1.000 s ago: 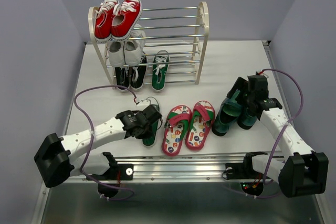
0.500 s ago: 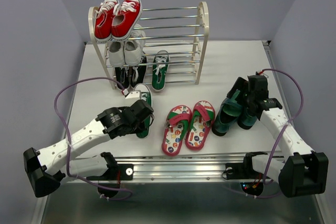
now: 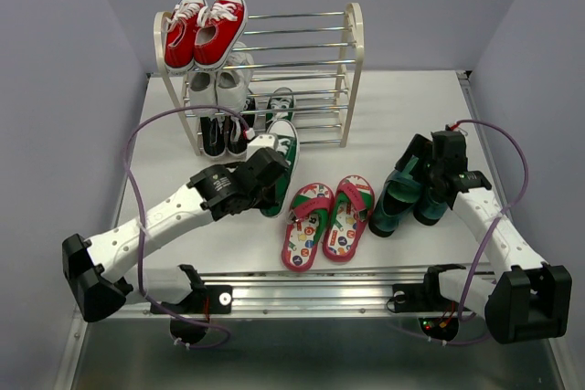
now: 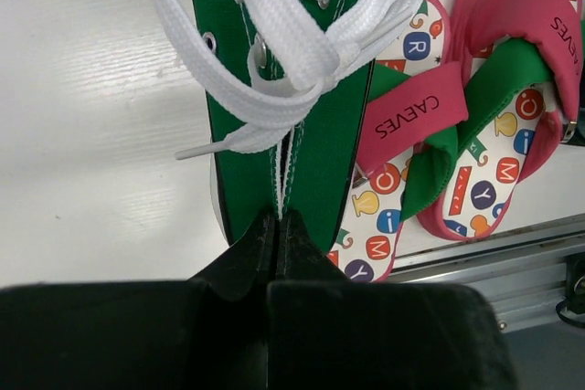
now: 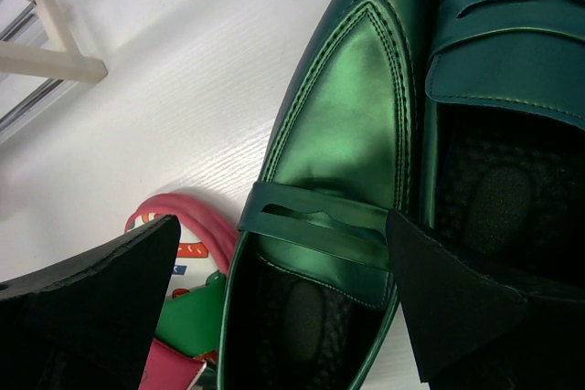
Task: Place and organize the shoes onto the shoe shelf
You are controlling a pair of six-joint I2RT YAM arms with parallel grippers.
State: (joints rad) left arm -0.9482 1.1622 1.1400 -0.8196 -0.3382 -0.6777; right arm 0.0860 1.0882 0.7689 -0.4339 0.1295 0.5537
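Note:
My left gripper (image 3: 267, 173) is shut on the heel of a green canvas sneaker (image 3: 281, 163), which is held lifted just in front of the shoe shelf (image 3: 354, 61). In the left wrist view the fingertips (image 4: 279, 226) pinch the heel seam of the sneaker (image 4: 311, 134). Its mate (image 3: 281, 100) lies on the shelf's bottom tier. The red-strapped flip-flops (image 3: 327, 220) lie side by side on the table. To their right stand the dark-green heels (image 3: 402, 196). My right gripper (image 5: 283, 289) hovers open over the left heel (image 5: 356, 116), a finger on each side.
Red sneakers (image 3: 206, 29) sit on the top tier, white sneakers (image 3: 219, 89) below them and black sneakers (image 3: 224, 134) on the bottom left. The shelf's far right holds only bare rods. A purple cable (image 3: 146, 148) loops from the left arm.
My left arm has carried the green sneaker up and to the right, from the near left of the table toward the shelf's front. The right arm has not moved.

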